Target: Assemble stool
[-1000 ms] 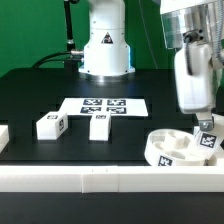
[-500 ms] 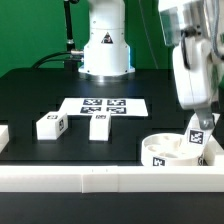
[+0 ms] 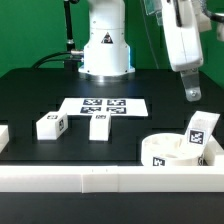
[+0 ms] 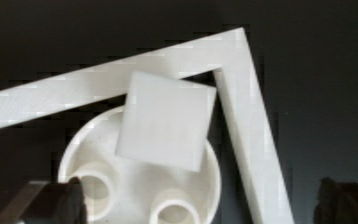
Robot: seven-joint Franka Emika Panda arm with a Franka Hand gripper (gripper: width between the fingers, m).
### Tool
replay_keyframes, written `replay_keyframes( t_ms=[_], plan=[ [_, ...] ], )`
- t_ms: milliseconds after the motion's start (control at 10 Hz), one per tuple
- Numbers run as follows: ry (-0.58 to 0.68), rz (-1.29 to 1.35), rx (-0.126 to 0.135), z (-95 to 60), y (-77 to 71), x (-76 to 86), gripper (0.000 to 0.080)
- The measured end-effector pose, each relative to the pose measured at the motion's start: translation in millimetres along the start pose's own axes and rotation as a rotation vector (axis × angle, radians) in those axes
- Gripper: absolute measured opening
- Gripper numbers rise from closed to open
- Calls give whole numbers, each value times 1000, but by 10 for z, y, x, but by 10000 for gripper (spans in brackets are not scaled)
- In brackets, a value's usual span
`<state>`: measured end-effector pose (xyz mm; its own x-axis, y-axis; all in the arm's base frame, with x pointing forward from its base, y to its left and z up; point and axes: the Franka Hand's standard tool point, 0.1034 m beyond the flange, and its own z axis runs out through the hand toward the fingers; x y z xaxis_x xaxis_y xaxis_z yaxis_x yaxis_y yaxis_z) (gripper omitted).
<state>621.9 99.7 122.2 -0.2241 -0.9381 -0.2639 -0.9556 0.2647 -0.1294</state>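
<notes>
The round white seat disc [image 3: 162, 152] lies at the front of the exterior view's right, in the corner of the white rails. One white leg [image 3: 200, 134] with marker tags lies tilted across its rim. My gripper [image 3: 191, 93] hangs above the leg, open and empty, clear of it. In the wrist view the leg [image 4: 167, 121] lies slanted on the edge of the seat disc [image 4: 105, 165] with its sockets showing, and my dark fingertips [image 4: 51, 203] are spread wide on either side. Two more legs [image 3: 50, 125] [image 3: 99, 125] lie on the black table.
The marker board [image 3: 103, 104] lies flat behind the two loose legs. A long white rail [image 3: 90, 180] runs along the front edge, and rails [image 4: 247, 110] meet in a corner by the seat. The robot base [image 3: 105, 45] stands at the back.
My gripper has let go of the leg and risen straight up. The leg stays lying tilted on the seat disc.
</notes>
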Motion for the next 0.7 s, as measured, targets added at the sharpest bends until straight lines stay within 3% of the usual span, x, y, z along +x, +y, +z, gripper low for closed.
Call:
replay_keyframes(
  t_ms=[300,700],
  plan=[
    [1,-13,-1,5,4,10,649],
    [62,-244,-14,-44,-8,730,649]
  ],
)
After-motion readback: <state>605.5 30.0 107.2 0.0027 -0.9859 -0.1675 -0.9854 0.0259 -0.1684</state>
